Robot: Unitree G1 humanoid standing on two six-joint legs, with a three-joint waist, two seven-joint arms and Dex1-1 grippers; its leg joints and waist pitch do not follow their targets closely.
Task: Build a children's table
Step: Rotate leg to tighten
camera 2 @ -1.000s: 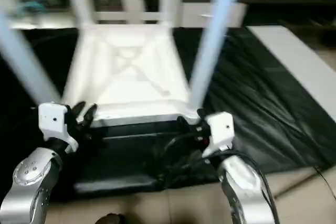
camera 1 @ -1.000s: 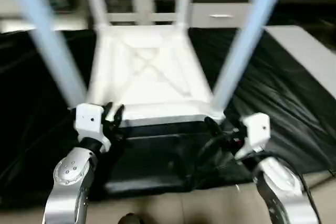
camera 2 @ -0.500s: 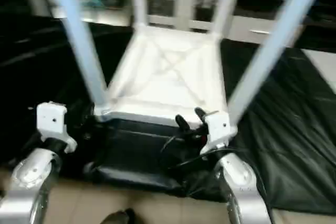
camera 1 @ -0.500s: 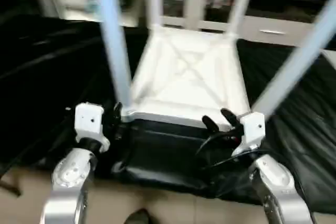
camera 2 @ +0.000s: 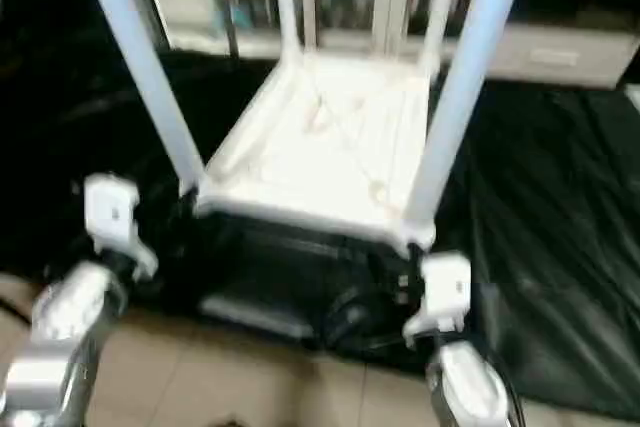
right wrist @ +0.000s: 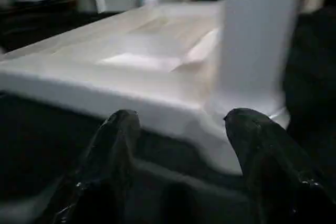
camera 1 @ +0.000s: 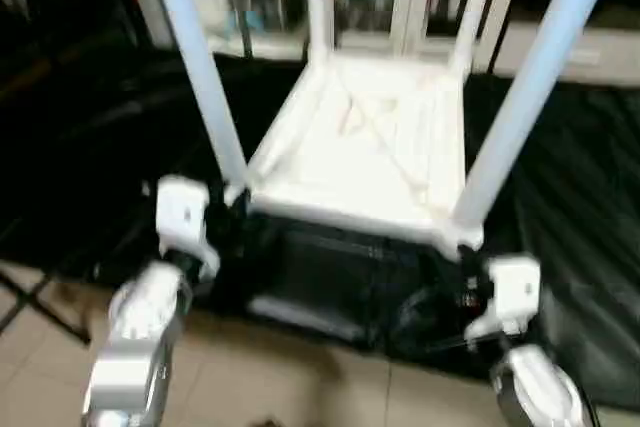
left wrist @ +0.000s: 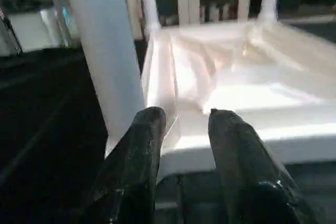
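Black sheeting covers the platform where the tabletop (camera 1: 365, 152) lies inverted, four legs (camera 1: 520, 97) upright – assembly looks finished. Left gripper (left wrist: 181, 124) and right gripper (right wrist: 181, 124), both parted and empty, hover near its near edge – flipping probably follows.

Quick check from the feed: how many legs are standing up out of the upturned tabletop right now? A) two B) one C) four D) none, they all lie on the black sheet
C: four white legs rise from the corners of the upside-down tabletop, two near the robot and two at the far edge.
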